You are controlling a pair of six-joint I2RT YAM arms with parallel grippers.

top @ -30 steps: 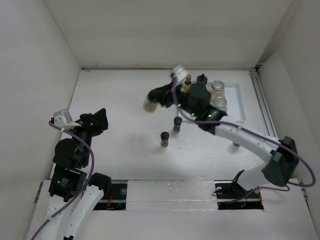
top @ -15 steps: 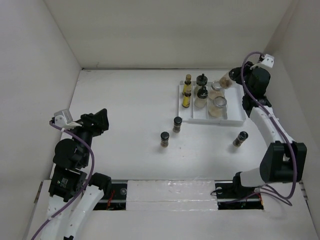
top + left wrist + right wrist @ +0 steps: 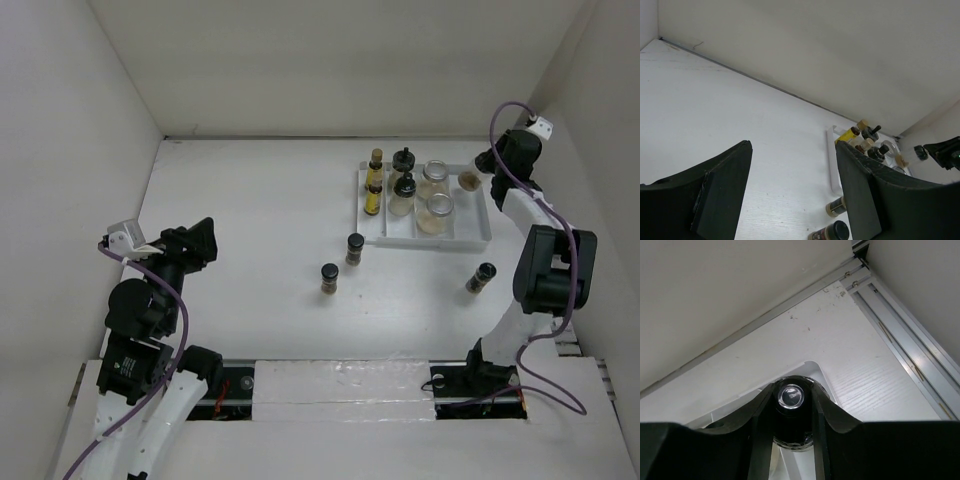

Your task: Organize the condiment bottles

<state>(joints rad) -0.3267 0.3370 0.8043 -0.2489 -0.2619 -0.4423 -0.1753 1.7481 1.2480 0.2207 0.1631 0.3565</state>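
Note:
My right gripper (image 3: 479,167) is shut on a pale-filled jar (image 3: 468,181) with a black knobbed lid (image 3: 792,396) and holds it over the back right corner of the white tray (image 3: 470,240). In the tray stand two slim yellow bottles (image 3: 374,180), two black-capped jars (image 3: 403,186) and two wide glass jars (image 3: 436,208). Three dark spice jars stand loose on the table: one (image 3: 354,248), another (image 3: 329,278) and a third (image 3: 482,277). My left gripper (image 3: 196,243) is open and empty, far left, its jaws (image 3: 792,150) wide apart.
White walls enclose the table on three sides. A metal rail (image 3: 900,335) runs along the right edge next to the tray. The tray's rim (image 3: 812,365) lies just behind the held jar.
My right arm swung from the tray's left side to its back right corner with the pale jar, then lowered it toward the tray. The left arm has not moved.

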